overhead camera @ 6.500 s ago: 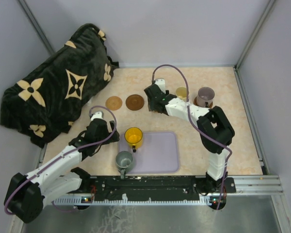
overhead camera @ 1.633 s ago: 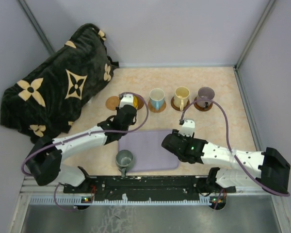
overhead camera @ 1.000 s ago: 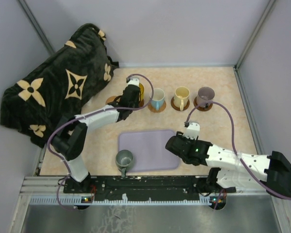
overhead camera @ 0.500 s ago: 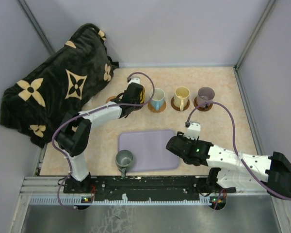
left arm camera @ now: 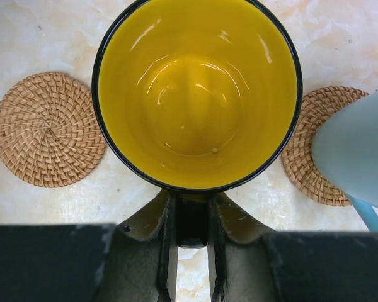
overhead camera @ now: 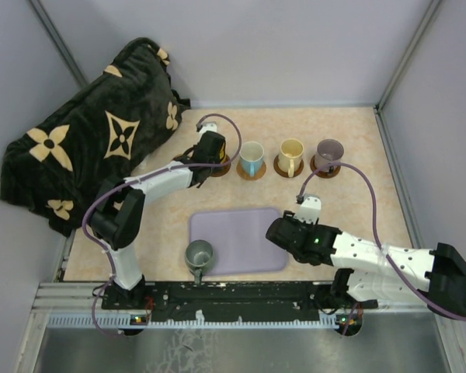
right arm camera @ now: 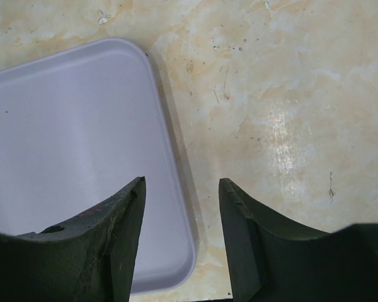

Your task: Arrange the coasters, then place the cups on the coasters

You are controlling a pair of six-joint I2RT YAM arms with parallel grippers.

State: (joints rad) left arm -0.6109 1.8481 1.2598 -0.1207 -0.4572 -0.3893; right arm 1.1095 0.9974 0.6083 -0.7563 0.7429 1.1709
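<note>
Left fingers [left arm camera: 233, 223] are nearly closed, pinching the handle of the yellow mug [left arm camera: 197, 94]. The mug is in the far row, between the bare coaster [left arm camera: 48, 129] and the white mug with blue handle [left arm camera: 359, 157]. Right fingers [right arm camera: 123, 233] are about half spread and empty, hovering over the right edge of the tray [right arm camera: 63, 126].

Risks as I see them:
- The target coaster is fully hidden under the yellow mug in the wrist view, and the arm covers most of it from above. Can't tell if the mug is centred or even down. Release on a bad offset → the base lands half on the coaster's edge and rocks or tips.
- The white mug is just beside the yellow one. Any sideways drift while letting go or backing out bumps it and shifts it on its coaster [left arm camera: 299, 163].
- The handle sits deep between the left fingers. If they open too little before retreat, they hook it and drag mug plus coaster across the bench [overhead camera: 396, 210]. The woven discs look light and likely slide.
- The grey-green mug [overhead camera: 199, 255] is at the tray's near left corner, close to the arm bases. A low swing back by the left arm could clip it.
- The only free spot is the bare coaster, near the blanket [overhead camera: 93, 140]. A wide approach there may snag the fabric.
</note>
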